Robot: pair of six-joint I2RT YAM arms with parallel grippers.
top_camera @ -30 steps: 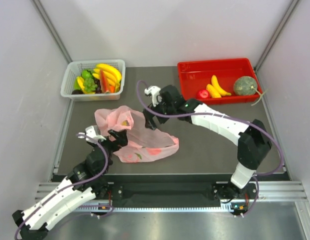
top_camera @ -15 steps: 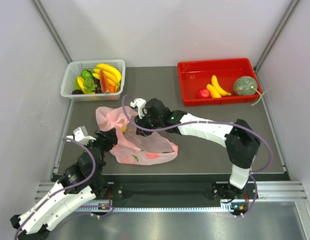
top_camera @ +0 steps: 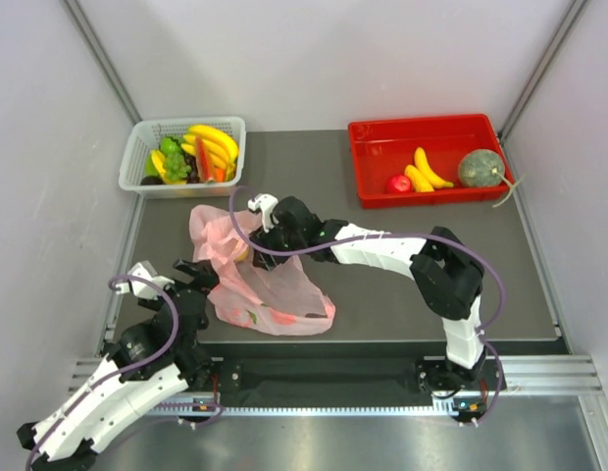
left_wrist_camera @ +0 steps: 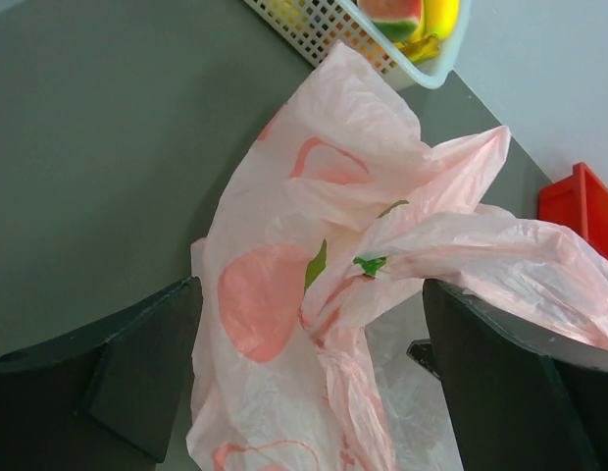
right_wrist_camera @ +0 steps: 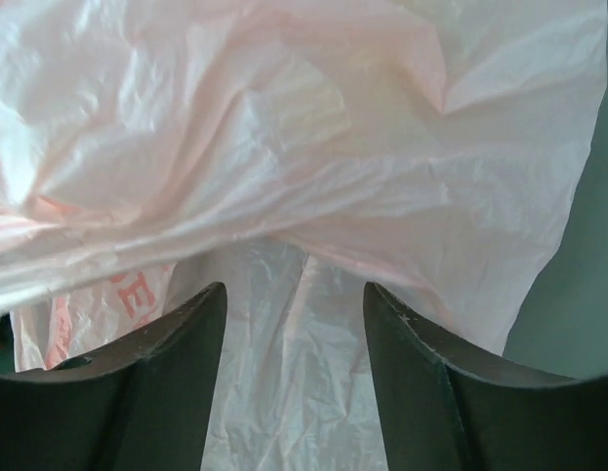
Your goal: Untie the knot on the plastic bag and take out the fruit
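Both left gripper and right gripper gape unclenched at the flimsy, slippery plastic bag; bunched folds likely grip best.

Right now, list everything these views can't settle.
- Bag contents: top view, the pink film and the right arm cover them.
- Knot: no view shows it, tied or undone; only crumpled film.
- Right fingers: right wrist view, film fills the gap, so the grip is unclear.
- Basket: left wrist view, cut off by the top edge.
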